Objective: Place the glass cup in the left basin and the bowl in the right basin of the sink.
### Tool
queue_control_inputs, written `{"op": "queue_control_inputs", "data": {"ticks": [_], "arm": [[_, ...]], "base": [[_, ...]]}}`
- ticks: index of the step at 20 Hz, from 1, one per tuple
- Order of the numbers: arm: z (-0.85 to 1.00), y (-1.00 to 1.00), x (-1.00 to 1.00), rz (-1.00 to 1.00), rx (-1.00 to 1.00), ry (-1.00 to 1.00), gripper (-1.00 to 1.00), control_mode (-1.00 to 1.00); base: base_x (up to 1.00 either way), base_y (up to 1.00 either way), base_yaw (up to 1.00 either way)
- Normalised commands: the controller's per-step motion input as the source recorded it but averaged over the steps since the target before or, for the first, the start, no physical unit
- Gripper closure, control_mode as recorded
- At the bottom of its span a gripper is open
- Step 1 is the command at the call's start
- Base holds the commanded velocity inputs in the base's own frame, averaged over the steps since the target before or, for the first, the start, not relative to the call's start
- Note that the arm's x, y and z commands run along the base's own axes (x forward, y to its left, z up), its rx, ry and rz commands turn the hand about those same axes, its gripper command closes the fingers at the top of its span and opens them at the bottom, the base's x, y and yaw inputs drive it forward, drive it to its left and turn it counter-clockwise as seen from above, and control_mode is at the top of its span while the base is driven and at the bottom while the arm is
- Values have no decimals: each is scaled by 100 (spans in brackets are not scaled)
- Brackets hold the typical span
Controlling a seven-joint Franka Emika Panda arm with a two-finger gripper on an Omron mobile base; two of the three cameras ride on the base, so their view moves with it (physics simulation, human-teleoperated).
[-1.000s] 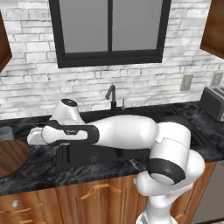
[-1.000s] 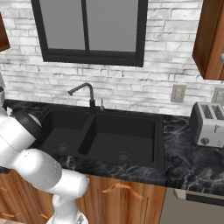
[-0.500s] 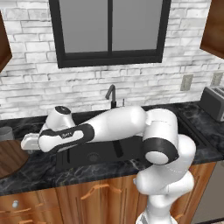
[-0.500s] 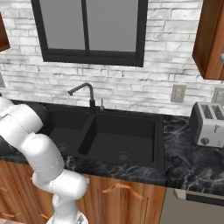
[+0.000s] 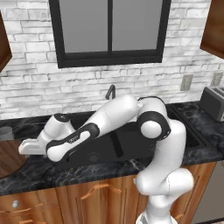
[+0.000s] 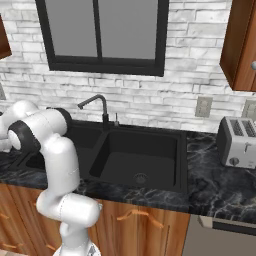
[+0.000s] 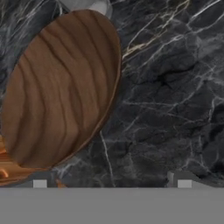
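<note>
While claw [image 7: 112, 181] hangs wide open, gripping nothing, over dark marble table [image 7: 175, 100], bowl [image 7: 61, 92] lies on table left of sink [image 5: 131, 144]; glass cup [image 5: 5, 133] just behind bowl.

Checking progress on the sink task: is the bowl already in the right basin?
No, the bowl lies on the black marble counter, and the right basin holds nothing.

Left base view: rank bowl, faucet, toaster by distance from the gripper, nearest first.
From the gripper, at the far left over the counter:
1. bowl, just below it at the left edge.
2. faucet, behind the sink, mid-frame.
3. toaster, far right on the counter.
</note>
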Motion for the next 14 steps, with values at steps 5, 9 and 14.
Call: {"op": "queue_control_inputs", "data": {"ticks": [5,9,14], "arm": [[-13,22,14,0,0,0,-100,-100],[-1,21,25,0,0,0,-100,-100],[-3,18,24,0,0,0,-100,-100]], "base": [[0,0,0],[0,0,0],[0,0,0]]}}
